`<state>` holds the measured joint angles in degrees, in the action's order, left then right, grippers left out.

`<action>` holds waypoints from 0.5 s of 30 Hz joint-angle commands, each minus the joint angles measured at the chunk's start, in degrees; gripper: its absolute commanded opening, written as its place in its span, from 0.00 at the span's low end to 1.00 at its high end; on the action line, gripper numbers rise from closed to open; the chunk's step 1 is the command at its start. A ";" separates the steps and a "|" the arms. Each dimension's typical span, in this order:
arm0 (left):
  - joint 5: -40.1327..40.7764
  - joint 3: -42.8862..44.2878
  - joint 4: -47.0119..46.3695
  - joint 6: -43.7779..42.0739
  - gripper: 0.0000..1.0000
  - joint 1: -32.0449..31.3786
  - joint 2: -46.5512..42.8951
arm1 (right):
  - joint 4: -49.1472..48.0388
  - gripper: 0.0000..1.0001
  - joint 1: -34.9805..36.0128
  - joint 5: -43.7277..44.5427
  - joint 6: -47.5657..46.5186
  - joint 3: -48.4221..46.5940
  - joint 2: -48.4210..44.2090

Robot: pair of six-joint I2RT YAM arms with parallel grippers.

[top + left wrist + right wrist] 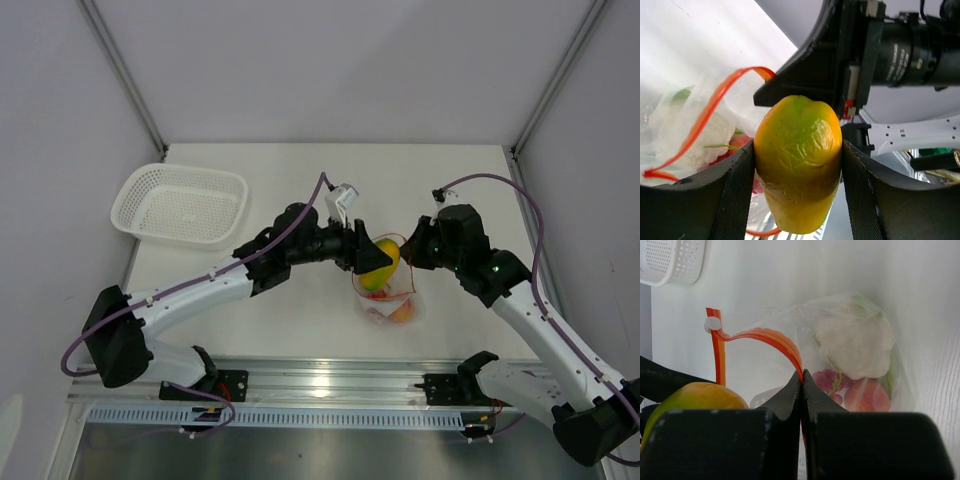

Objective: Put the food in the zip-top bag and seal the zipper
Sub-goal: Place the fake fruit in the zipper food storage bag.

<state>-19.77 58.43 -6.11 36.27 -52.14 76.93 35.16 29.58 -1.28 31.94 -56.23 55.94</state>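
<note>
While the left gripper (pixel 798 200) clamps the mango (pixel 797 150) above the bag (pixel 855 340), the right gripper (pixel 802 385) is pinched together on its zipper strip (pixel 765 335).

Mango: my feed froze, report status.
Left gripper clamped on mango, above bag mouth. Right gripper shut, pinching zipper strip. Nothing seen blocking.

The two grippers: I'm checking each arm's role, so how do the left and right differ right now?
The left gripper stands wide, clamped on the mango; the right gripper is pinched fully shut on the zipper. The left carries a bulky fruit; the right holds only a thin strip, lifting the mouth of the zip-top bag. Both grippers meet at the bag's opening, each gripping something.
</note>
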 commanded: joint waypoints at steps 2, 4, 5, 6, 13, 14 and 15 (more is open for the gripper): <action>4.72 8.07 1.96 3.71 0.01 -0.24 3.48 | -0.79 0.00 0.39 0.84 0.66 -0.90 -0.66; 6.05 9.67 4.52 4.68 0.00 -0.24 5.16 | -1.14 0.00 0.30 0.49 0.75 -0.90 -0.49; 6.67 10.90 5.66 5.56 0.01 -0.24 5.86 | -1.23 0.00 0.39 0.31 0.75 -0.81 -0.31; 8.33 11.52 5.67 6.09 0.01 -0.24 6.56 | -1.41 0.00 0.47 0.14 0.75 -0.81 -0.31; 14.23 12.15 11.38 8.55 0.01 -0.42 7.71 | -1.41 0.00 0.56 0.57 0.75 -1.43 -0.40; 14.49 11.62 11.03 9.07 0.01 -0.42 7.45 | -1.49 0.00 0.48 0.66 0.66 -1.60 -0.40; 14.58 11.01 9.99 9.34 0.00 -0.59 7.10 | -1.49 0.00 0.48 0.66 0.75 -1.78 -0.31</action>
<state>-8.05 69.12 3.92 43.13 -52.21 84.44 35.07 29.82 -1.32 31.97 -56.23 55.96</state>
